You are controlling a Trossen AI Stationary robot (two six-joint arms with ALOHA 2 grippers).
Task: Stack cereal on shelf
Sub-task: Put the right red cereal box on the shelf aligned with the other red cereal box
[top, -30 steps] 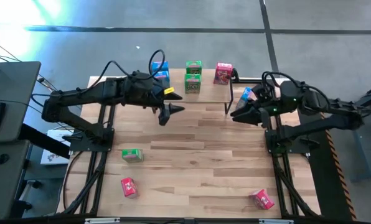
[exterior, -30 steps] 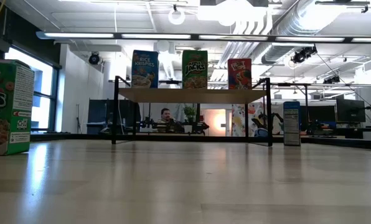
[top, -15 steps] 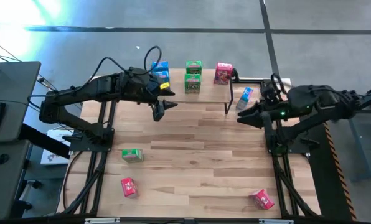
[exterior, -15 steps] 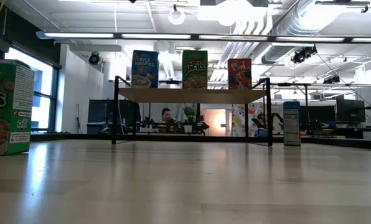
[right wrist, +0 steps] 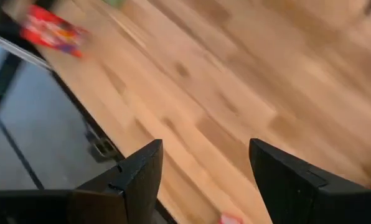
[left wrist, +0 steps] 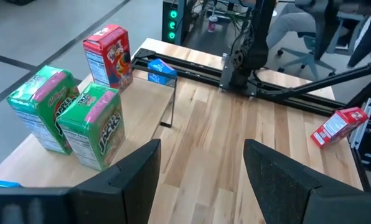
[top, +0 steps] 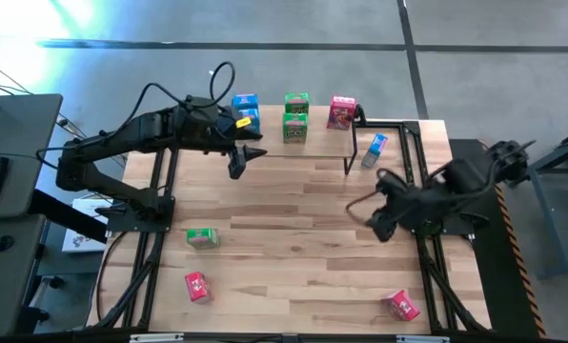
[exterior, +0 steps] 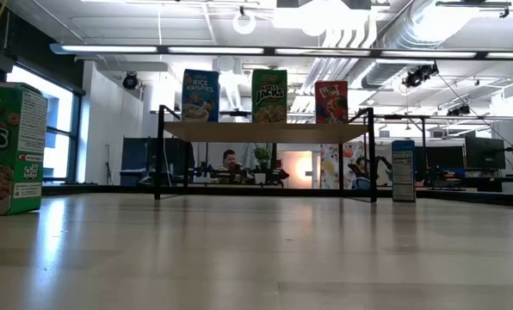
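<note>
Now the right gripper (top: pixel 377 227) hangs released and empty over bare tabletop (top: pixel 294 257), its fingers (right wrist: pixel 142 180) spread wide with nothing between them. Nearest to it on its own side is the red box (top: pixel 399 305) lying tilted by the near edge; the blue box (top: pixel 373 149) stands on the tabletop just beside the shelf (top: pixel 313 143), away on the far side. My judgement is that the red one is the sensible next pick: line the jaws across its narrow faces and come down squarely, since a tilted box can skid when nudged. The left gripper (top: pixel 236 164) is also open and empty, hovering just in front of the shelf, where two green boxes (left wrist: pixel 89 124), two blue ones and a red Froot Loops box (left wrist: pixel 109 55) stand. A green box (top: pixel 202 237) and another red box (top: pixel 197 285) wait on the left arm's side.
</note>
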